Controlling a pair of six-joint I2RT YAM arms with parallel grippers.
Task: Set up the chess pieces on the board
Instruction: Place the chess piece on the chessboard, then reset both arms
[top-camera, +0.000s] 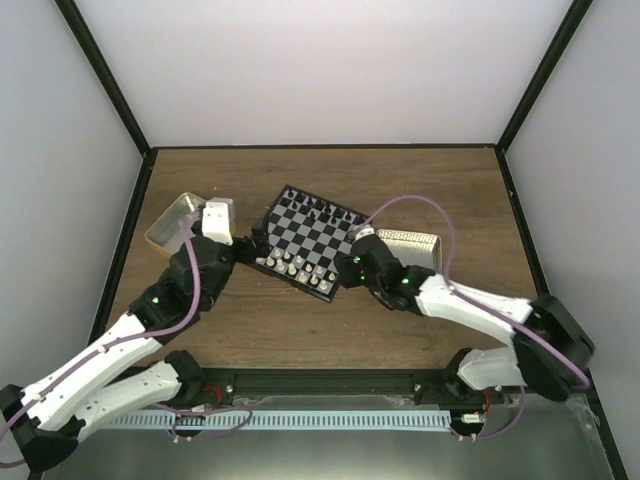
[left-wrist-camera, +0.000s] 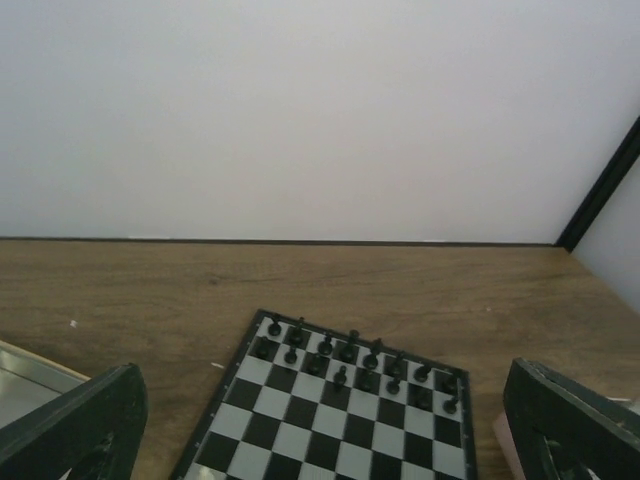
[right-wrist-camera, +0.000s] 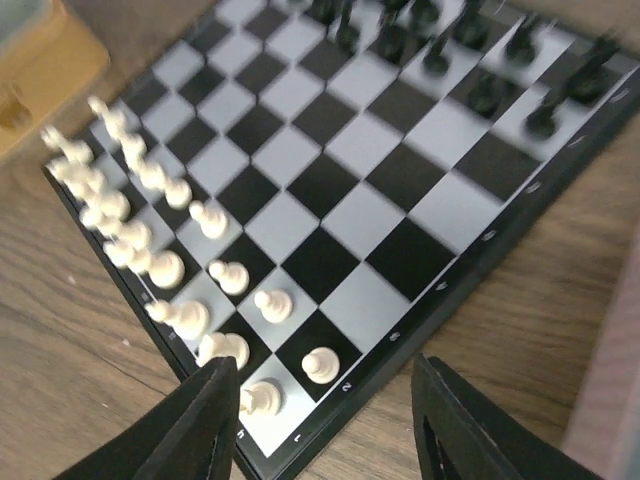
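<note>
The board (top-camera: 308, 242) sits mid-bench at an angle, between both arms. White pieces (right-wrist-camera: 150, 255) line its near side and black pieces (right-wrist-camera: 470, 60) crowd the far side. The right fingers (right-wrist-camera: 205, 420) hang spread and empty over the near corner, by the end white pawn. The left fingers (left-wrist-camera: 85, 425) are spread wide at the board's left edge, holding nothing. It looks like the closing stage: the next move calls for spotting any off-square piece, then a delicate pinch.
</note>
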